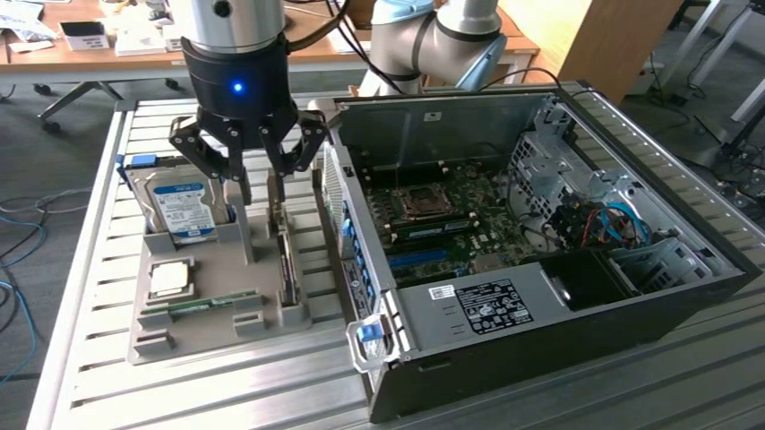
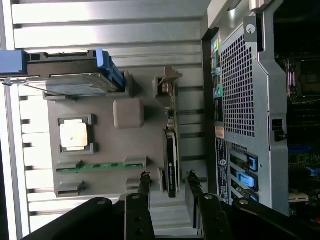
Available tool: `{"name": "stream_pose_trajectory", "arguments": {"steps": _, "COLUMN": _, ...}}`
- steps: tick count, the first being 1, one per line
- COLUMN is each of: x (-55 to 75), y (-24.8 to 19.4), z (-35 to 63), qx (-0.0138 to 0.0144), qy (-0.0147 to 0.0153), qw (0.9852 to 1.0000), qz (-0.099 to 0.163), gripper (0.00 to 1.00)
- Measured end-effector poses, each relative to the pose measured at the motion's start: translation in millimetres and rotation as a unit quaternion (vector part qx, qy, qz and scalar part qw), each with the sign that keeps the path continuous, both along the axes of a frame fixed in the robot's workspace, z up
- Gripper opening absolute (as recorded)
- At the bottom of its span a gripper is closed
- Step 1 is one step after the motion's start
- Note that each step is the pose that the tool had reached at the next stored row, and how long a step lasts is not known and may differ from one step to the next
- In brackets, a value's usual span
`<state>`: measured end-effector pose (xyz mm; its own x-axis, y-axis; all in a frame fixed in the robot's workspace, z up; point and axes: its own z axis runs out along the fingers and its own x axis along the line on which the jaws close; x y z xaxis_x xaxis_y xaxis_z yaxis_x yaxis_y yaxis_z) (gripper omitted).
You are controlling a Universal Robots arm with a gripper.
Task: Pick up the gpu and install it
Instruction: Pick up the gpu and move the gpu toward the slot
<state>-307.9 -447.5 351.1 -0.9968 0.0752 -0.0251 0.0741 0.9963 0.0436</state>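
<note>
- Exterior view: the claw [image 1: 261, 188] hangs over the grey holder tray [image 1: 192, 333], which sits on the slatted metal worktop [image 1: 107, 394] beside the open computer case [image 1: 538, 269].
- The gpu [image 1: 287, 260] stands on edge along the tray's edge nearest the case, under the claw.
- A hard drive [image 1: 179, 210] stands at the tray's far corner.
- Wrist view: the claw [image 2: 168, 186] is spread, one finger on each side of the gpu [image 2: 171, 160], with a gap on both sides.
- A processor chip [image 2: 74, 135] and a memory stick [image 2: 100, 167] lie in the tray [image 2: 125, 145].
</note>
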Motion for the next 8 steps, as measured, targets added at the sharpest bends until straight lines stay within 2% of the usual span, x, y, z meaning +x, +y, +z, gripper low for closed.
{"name": "stream_pose_trajectory", "arguments": {"steps": 8, "x": 0.0, "y": 0.0, "z": -8.7, "qx": -0.0001, "qy": 0.0002, "qw": 1.0, "qz": 0.0, "gripper": 0.42}}
